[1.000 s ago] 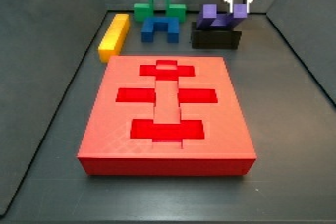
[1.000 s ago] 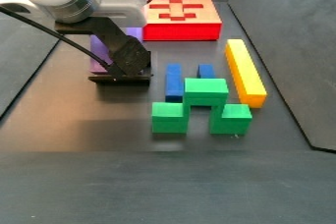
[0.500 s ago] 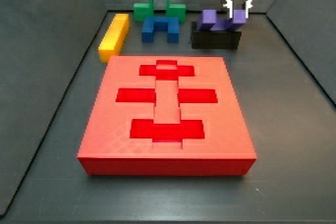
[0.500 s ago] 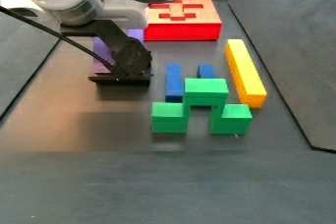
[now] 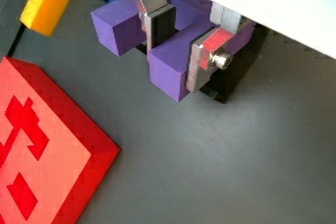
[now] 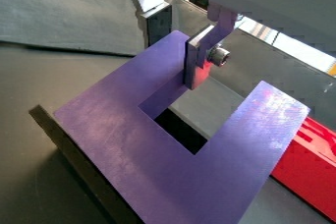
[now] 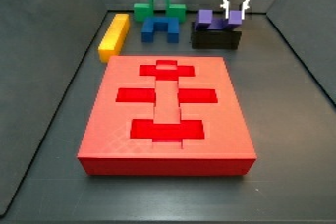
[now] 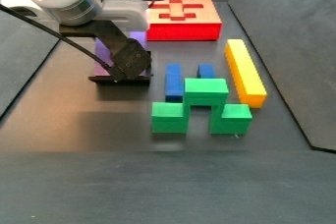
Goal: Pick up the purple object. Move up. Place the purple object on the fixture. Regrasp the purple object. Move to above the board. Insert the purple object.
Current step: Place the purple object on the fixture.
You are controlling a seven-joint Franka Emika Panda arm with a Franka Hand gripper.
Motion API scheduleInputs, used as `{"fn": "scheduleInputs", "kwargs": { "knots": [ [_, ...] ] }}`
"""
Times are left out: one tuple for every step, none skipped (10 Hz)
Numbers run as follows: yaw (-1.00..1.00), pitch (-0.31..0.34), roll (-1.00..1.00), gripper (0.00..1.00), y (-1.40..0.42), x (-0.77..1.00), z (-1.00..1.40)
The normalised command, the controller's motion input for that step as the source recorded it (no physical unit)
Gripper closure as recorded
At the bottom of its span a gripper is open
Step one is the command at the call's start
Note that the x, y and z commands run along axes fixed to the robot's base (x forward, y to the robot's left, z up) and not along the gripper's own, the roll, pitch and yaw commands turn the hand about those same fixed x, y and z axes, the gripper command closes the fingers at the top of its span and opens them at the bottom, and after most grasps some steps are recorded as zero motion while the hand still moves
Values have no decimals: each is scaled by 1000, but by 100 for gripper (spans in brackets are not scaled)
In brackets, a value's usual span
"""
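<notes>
Your gripper (image 7: 235, 8) sits over the purple object (image 7: 210, 18) on the fixture (image 7: 217, 37); the board (image 7: 167, 110) lies well apart, open floor between, and the green block (image 7: 161, 12) stands apart too

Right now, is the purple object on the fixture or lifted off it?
On it: the purple object sits atop the fixture, gripper fingers straddling one prong.

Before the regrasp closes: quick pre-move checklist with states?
1. Purple object seated on the fixture: ok, in both side views.
2. Gripper straddling one prong: ok, silver fingers sit either side of it in a wrist view.
3. Pads touching the prong: ok.
4. Yellow bar and the green and blue blocks apart from the fixture: ok.
5. Board cut-outs unobstructed: ok.
</notes>
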Motion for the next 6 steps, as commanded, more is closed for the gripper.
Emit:
{"fn": "scheduleInputs", "kwargs": {
  "knots": [
    [0, -37, -103, 100, -69, 0, -6],
    [0, -83, -37, 100, -6, 0, -69],
    [0, 0, 6, 100, -20, 0, 0],
    [0, 11, 166, 100, -40, 0, -80],
    [0, 69, 197, 100, 0, 0, -57],
    [0, 23, 166, 100, 0, 0, -51]
  ]
}}
